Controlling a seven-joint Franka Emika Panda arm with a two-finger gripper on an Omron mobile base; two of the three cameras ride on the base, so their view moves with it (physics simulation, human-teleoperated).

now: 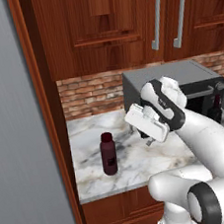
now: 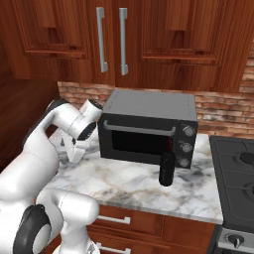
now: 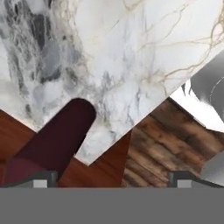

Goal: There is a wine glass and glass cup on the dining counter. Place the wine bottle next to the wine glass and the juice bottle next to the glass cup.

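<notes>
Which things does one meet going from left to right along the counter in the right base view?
The robot arm with its claw → the microwave → the wine bottle standing in front of the microwave's right part → the stove at the right edge.

Juice bottle (image 1: pixel 108 153) stands on the counter (image 1: pixel 135 161) — microwave (image 1: pixel 180 83) at its 2 o'clock, behind.
</notes>
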